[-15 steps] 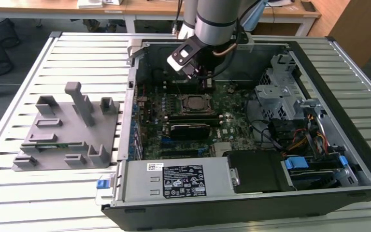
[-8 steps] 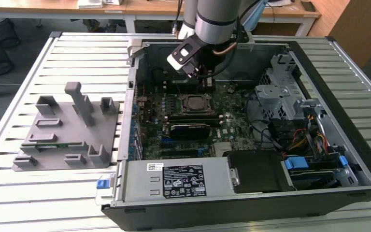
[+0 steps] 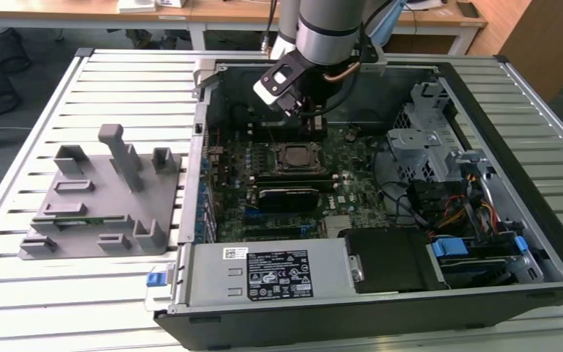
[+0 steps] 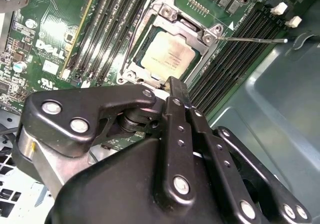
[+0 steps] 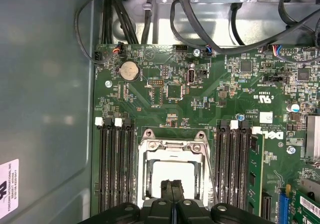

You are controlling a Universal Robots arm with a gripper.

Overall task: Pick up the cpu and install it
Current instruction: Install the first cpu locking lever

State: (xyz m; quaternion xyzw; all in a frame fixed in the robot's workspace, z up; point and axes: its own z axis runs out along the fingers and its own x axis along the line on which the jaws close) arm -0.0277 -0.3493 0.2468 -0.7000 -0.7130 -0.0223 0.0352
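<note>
- The gripper (image 3: 299,110) hung inside the open computer case (image 3: 516,147), reaching down from the arm at the far edge of the exterior view.
- Its fingers were pressed together, with only a hairline seam between the tips in the first wrist view (image 5: 171,188), and nothing was held between them.
- The cpu (image 4: 167,54) lay flat in its socket on the motherboard (image 5: 200,94), its pale metal top facing up and squared to the opening.
- The socket frame (image 4: 200,34) ringed the cpu on all sides, leaving a narrow dark border along each edge.
- In the first wrist view the closed fingertips sat over the near edge of the cpu (image 5: 172,173); whether they touched it could not be told.
- A thin metal lever (image 4: 252,40) stuck out from the frame's corner and lay across the nearby memory slots (image 4: 235,54).
- Memory slots flanked the socket on both sides (image 5: 114,169), just beside the frame, so free room there was tight.
- Beyond one bank of slots the bare case wall (image 5: 45,109) rose close by.
- Black cables (image 5: 150,14) looped along the board's far edge, well apart from the socket.
- In the exterior view a power supply (image 3: 262,271) closed off the near edge of the case, and a drive cage (image 3: 428,147) filled the exterior view's right.
- On the slatted table (image 3: 125,88), on the exterior view's left, stood a grey fixture (image 3: 105,198), apart from the case.
</note>
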